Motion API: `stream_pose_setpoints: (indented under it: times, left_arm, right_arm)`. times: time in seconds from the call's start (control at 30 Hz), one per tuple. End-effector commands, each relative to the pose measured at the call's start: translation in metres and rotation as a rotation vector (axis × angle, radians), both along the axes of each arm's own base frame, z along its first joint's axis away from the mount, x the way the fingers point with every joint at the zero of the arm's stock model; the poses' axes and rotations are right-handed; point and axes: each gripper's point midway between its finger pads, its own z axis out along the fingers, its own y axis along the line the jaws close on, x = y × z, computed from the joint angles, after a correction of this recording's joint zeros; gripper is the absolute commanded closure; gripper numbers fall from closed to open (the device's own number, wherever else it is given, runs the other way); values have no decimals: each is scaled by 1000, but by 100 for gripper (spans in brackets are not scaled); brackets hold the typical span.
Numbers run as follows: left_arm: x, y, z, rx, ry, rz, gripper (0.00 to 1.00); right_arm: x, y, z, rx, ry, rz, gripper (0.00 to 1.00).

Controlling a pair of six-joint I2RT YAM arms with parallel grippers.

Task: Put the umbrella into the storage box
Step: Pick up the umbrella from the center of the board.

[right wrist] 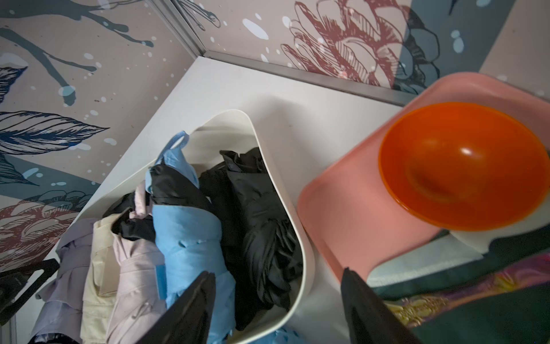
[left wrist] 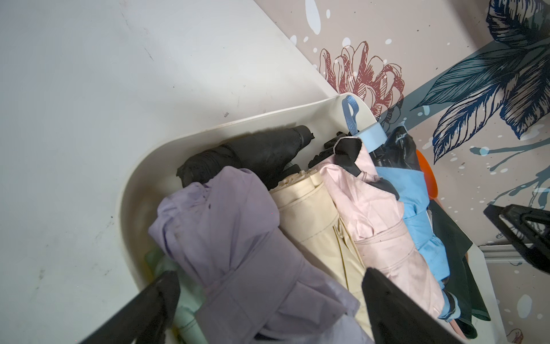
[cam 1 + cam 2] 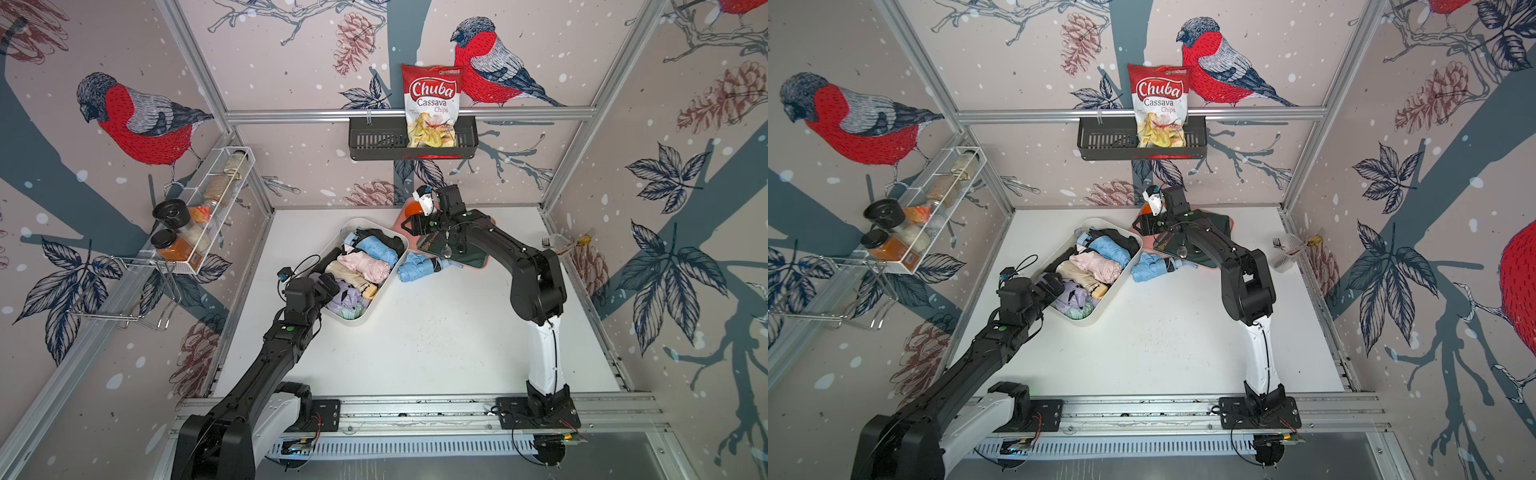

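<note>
Umbrellas of folded fabric, black, blue, pink, cream and lilac, already lie packed side by side in the cream-white rounded plastic storage box, so room is tight. One sky-blue folded umbrella is not yet in. It lies on the white table just beside the box's long wall, between it and the flat pink tray carrying an orange bowl. The right pincer hangs above that gap, jaws apart and empty, which I take as lining up on the stray. The left pincer hovers wide open over the lilac bundle, gripping nothing, perhaps ready to press the pile down.
</note>
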Motion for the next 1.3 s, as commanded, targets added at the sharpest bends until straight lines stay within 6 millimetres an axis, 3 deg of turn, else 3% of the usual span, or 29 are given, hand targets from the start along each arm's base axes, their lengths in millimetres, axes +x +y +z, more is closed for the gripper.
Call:
stream_pose_setpoints:
  times: [0.0,0.17,0.33,0.7,1.27]
  left_arm:
    - [0,2,3,20,-7,3,1]
    - [0,2,3,17,-7,3,1]
    - [0,2,2,17,-4,1,1]
    - [-1,2,2,20,-4,2,1]
    - [0,1,5,22,-13,-4,1]
  right_arm:
    - [1,-15,-14,-32,32,-22,28]
    - [-4,-35,-55,-126,107,-32,28]
    - [-16,-48,-79,-159,165,-45,28]
    - [-60,-54,-81,-104,189,22,21]
    - [-92,-60,-104,-220,254,52,12]
